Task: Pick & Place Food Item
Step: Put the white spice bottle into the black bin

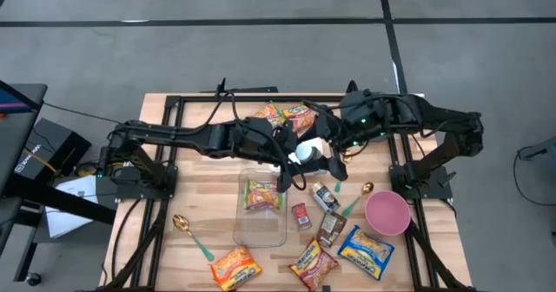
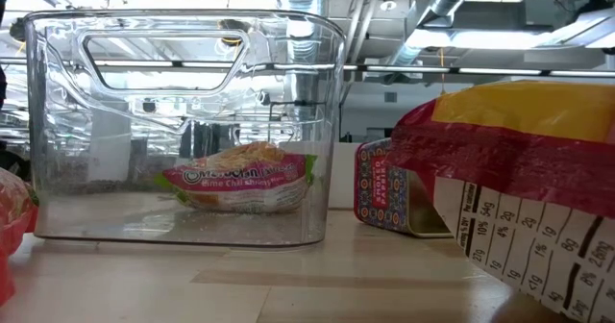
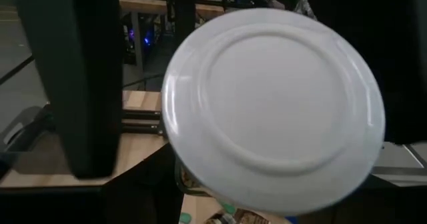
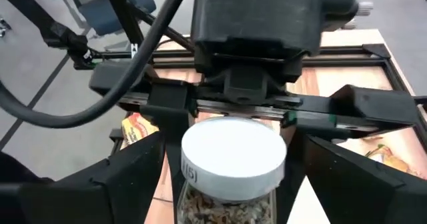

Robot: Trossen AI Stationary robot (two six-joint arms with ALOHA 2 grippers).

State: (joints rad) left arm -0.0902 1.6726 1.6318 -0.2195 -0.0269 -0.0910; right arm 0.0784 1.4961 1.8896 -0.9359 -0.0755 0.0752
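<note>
The left gripper [image 1: 298, 155] pinches a white-lidded jar [image 1: 307, 150] of food, held in the air above the middle of the table [image 1: 200, 207], just beyond the far short end of the clear bin [image 1: 261, 229]. The right gripper [image 1: 326, 153] stands spread wide on either side of the same jar, its fingers [image 4: 357, 177] clear of the glass. Inside the bin lies a noodle packet [image 1: 262, 195]. A pink bowl [image 1: 387, 214] sits near the table's right edge.
</note>
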